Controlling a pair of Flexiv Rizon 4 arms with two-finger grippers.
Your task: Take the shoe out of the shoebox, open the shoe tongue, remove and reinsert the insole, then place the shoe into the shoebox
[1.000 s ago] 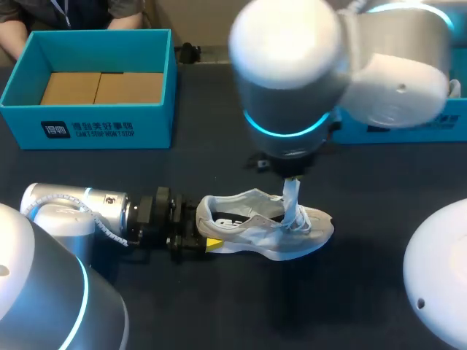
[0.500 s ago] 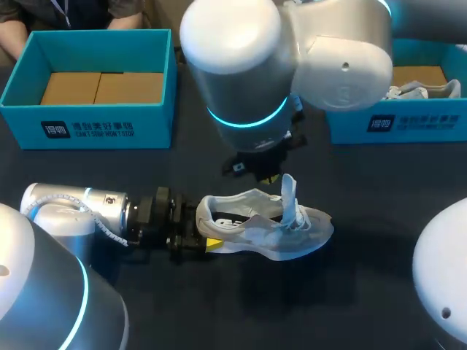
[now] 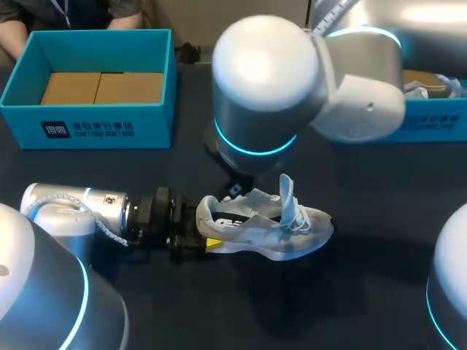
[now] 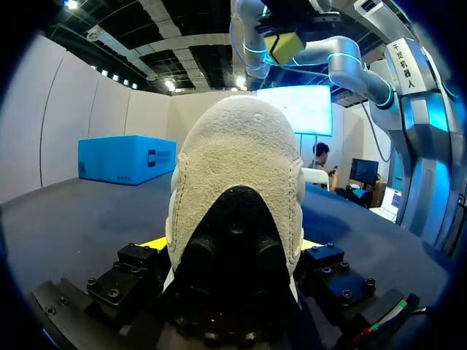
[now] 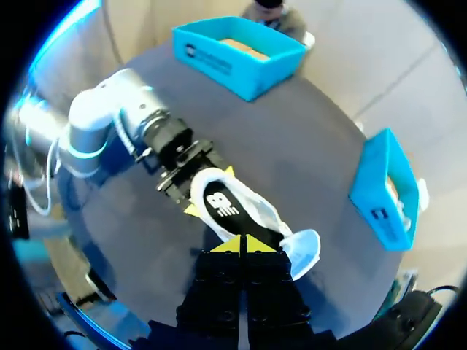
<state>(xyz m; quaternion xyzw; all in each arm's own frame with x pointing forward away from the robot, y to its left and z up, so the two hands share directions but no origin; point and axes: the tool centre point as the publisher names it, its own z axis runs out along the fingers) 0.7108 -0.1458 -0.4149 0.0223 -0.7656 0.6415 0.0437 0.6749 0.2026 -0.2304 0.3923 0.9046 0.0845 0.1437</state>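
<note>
A white and grey shoe (image 3: 263,227) lies on its sole on the dark table, toe to the right, with its tongue (image 3: 285,193) standing upright. My left gripper (image 3: 206,235) lies low on the table and is shut on the shoe's heel (image 4: 237,168), which fills the space between its fingers. My right arm (image 3: 266,95) hangs over the shoe and hides its own gripper in the head view. In the right wrist view the right gripper (image 5: 243,245) is shut and empty, above the middle of the shoe (image 5: 226,204).
An open teal shoebox (image 3: 106,130) with a cardboard floor stands at the back left. A second teal box (image 3: 438,117) holding another shoe stands at the back right. Both boxes (image 5: 219,62) (image 5: 383,193) also show in the right wrist view.
My right gripper has come off the tongue and moved left, over the shoe's opening. The tongue stays raised. The left gripper and the shoe have not moved.
</note>
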